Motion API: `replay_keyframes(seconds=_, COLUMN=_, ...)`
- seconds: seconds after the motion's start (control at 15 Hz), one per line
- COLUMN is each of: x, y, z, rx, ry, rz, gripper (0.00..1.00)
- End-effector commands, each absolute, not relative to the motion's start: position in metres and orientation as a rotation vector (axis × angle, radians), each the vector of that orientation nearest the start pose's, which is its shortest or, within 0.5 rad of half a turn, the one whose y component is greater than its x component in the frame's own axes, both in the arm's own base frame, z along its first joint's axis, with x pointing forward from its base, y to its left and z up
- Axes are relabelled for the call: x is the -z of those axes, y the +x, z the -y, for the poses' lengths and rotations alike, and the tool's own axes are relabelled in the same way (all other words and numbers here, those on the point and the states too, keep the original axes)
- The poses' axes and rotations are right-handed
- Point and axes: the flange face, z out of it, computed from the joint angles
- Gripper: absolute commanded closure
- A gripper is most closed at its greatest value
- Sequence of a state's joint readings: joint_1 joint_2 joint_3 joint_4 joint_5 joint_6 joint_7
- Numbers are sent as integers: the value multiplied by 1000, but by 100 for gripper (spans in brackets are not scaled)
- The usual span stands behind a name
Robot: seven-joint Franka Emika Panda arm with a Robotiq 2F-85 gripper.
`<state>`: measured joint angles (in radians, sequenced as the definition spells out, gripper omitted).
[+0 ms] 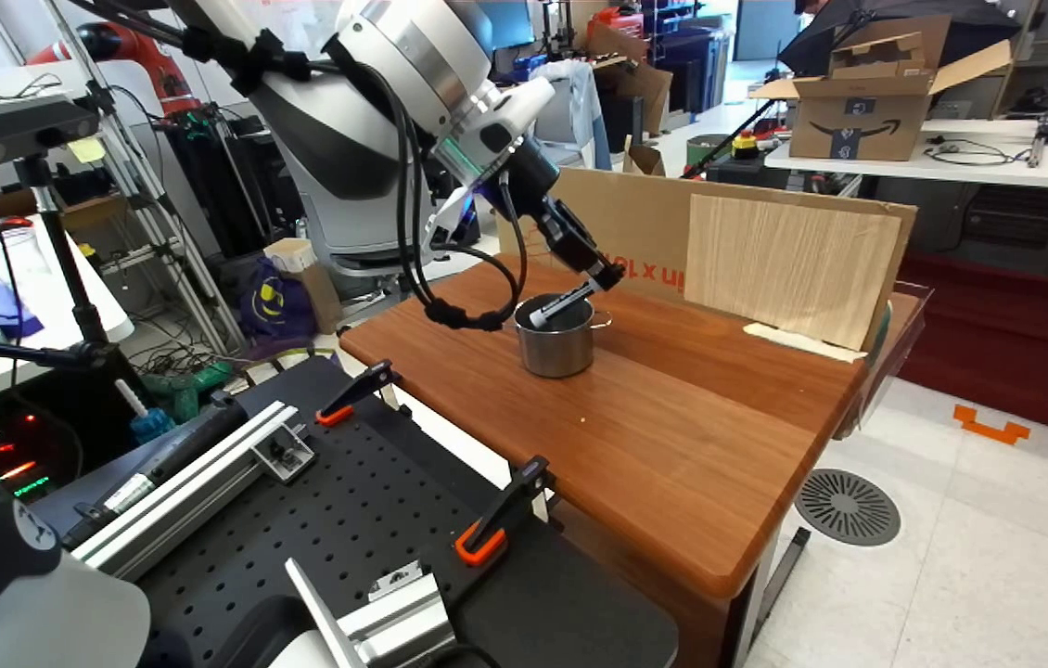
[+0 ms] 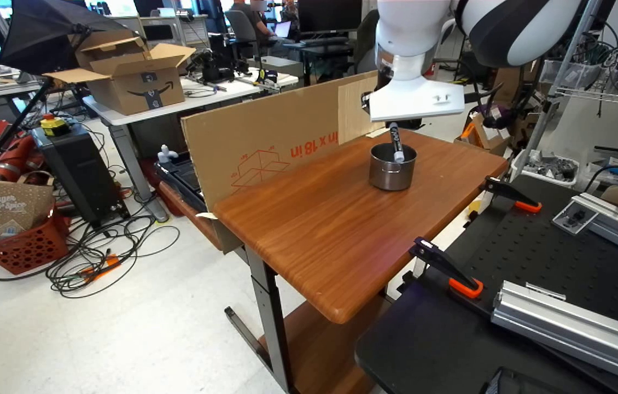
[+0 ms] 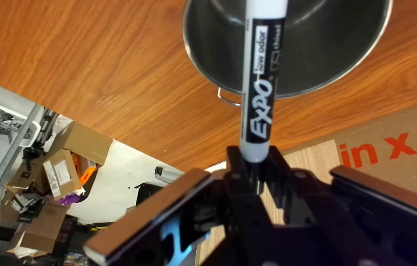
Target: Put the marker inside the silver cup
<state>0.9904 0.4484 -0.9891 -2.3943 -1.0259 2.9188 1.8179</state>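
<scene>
1. Where the gripper (image 3: pixel 254 156) is closed around one end, the marker (image 3: pixel 263 79) is held tilted.
2. Below the gripper, the silver cup's (image 1: pixel 556 356) opening is partly hidden by the marker.
3. Lower still, the cup is borne by the table (image 1: pixel 682 445).

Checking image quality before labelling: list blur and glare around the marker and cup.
Wrist view: EXPO lettering on the marker reads clearly, curved glare streaks show inside the silver cup, copper-brown bars beside the fingers blur; both exterior views: the marker's fine print is too small to read.
</scene>
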Motion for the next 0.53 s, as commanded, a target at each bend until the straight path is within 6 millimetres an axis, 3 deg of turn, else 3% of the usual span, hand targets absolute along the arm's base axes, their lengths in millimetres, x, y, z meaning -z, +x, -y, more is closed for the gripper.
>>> replay_keyframes(seconds=0.0, x=-209, y=502, z=-40, rx=1099, ry=-3139, rz=-1157, gripper=95)
replay_keyframes(seconds=0.47, x=-210, y=500, z=-49, rx=1250, ry=-3112, rz=-1144, gripper=95)
